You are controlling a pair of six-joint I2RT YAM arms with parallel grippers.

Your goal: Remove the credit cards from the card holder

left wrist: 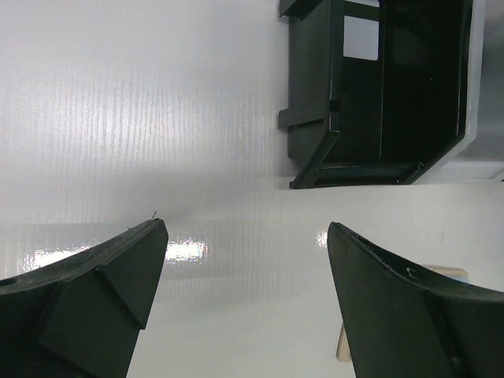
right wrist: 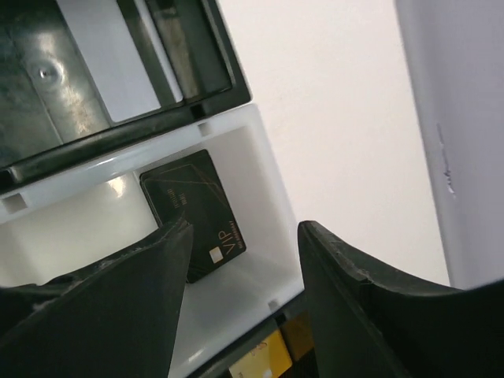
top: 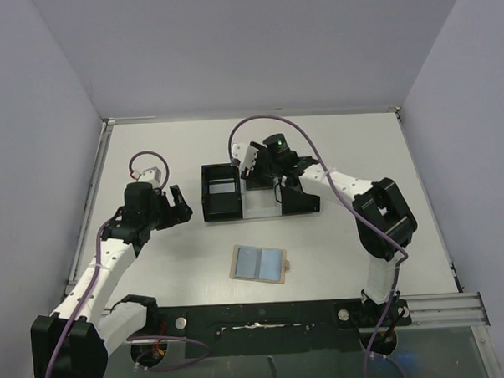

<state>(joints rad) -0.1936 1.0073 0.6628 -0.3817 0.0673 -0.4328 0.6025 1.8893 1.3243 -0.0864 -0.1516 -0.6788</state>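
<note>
The card holder (top: 259,262) lies open and flat on the table, tan with two blue-grey panels facing up; a tan edge of it shows in the left wrist view (left wrist: 343,346). My right gripper (top: 251,161) is open and empty above the tray's white middle compartment (right wrist: 260,165), where a black VIP card (right wrist: 193,206) lies flat. A pale card (right wrist: 106,63) lies in the black left compartment, and a yellow card (right wrist: 260,358) shows in the right one. My left gripper (top: 184,205) is open and empty, left of the tray; the left wrist view (left wrist: 246,228) shows only table between its fingers.
The three-compartment tray (top: 221,214) stands mid-table beyond the card holder. Its black left compartment (left wrist: 315,150) with the pale card (left wrist: 361,38) is ahead of my left gripper. Grey walls enclose the table on three sides.
</note>
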